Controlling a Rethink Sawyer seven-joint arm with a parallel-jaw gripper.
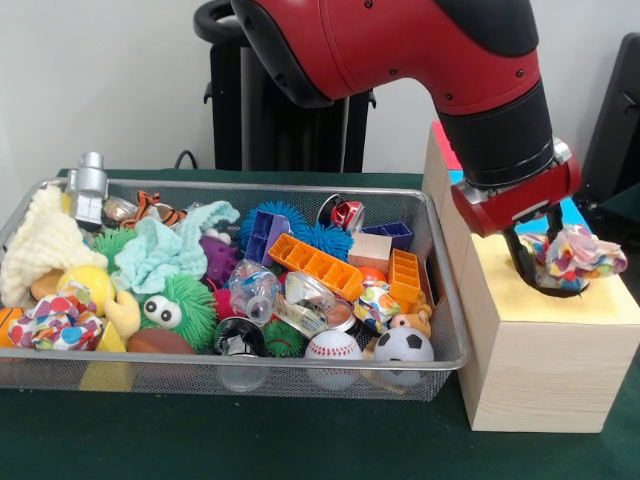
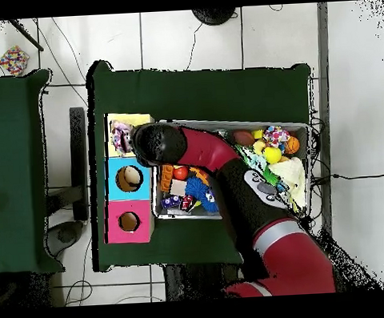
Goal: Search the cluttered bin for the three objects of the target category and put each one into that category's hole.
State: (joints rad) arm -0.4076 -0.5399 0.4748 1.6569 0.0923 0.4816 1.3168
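Green felt table [image 1: 300, 440], tool [image 1: 545, 262] gripping crumpled spotted cloth [image 1: 575, 255]

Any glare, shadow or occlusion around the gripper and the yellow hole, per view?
Front view: even light, no glare; the gripper casts a dark shadow over the hole on the yellow box top, and the polka-dot cloth hides one fingertip. Overhead view: the arm covers the middle of the wire bin and part of the yellow section; the cloth is only partly visible there.
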